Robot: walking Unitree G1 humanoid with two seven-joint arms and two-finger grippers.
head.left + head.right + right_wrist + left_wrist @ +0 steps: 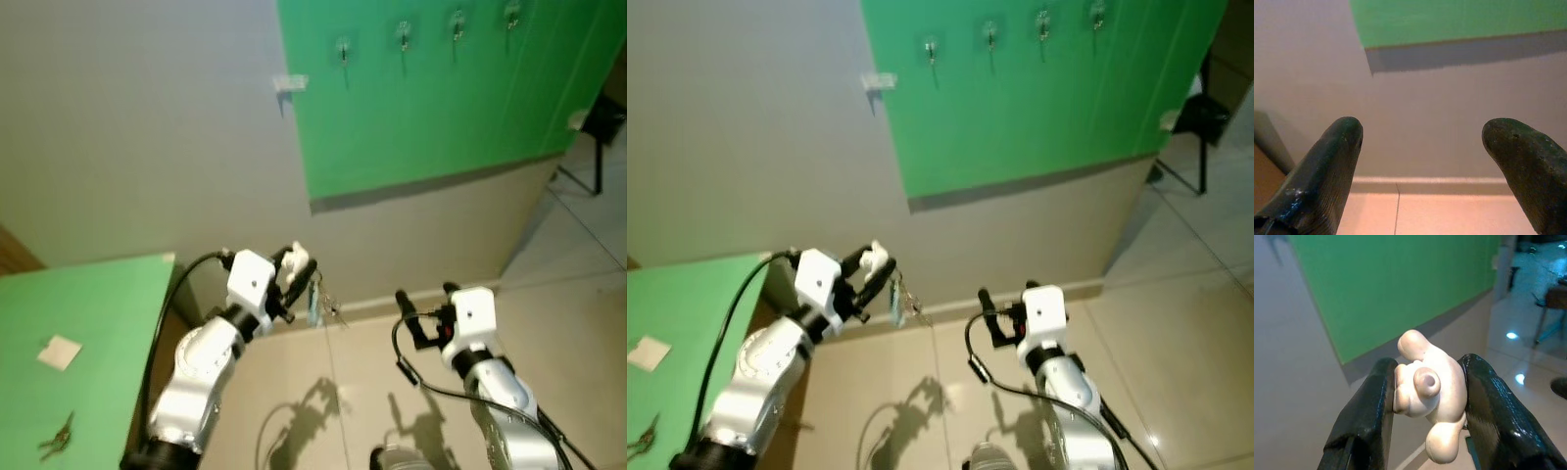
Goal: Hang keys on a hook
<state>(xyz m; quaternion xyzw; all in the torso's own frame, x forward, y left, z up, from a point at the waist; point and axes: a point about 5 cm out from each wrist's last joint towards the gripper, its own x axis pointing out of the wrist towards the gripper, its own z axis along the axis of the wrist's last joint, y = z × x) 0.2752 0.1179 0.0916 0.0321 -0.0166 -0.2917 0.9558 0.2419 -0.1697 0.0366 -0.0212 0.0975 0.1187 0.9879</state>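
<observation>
Your keys [318, 299] dangled below a pale rubbery charm [1427, 389] that the left gripper [294, 269] clamped between its two black fingers, held out in front of the grey wall. You had the pickup done; the hanging was all left, since the row of hooks [404, 34] on the green panel [441, 108] sat well above and apart from the keys. The left wrist view showed you the charm's snout-like bump, lost to the head views. Your right gripper [1422, 161] hung spread wide and empty. Another key bunch [57, 438] lay on the green table [98, 333]

Head stereo downward; wrist views wallward
</observation>
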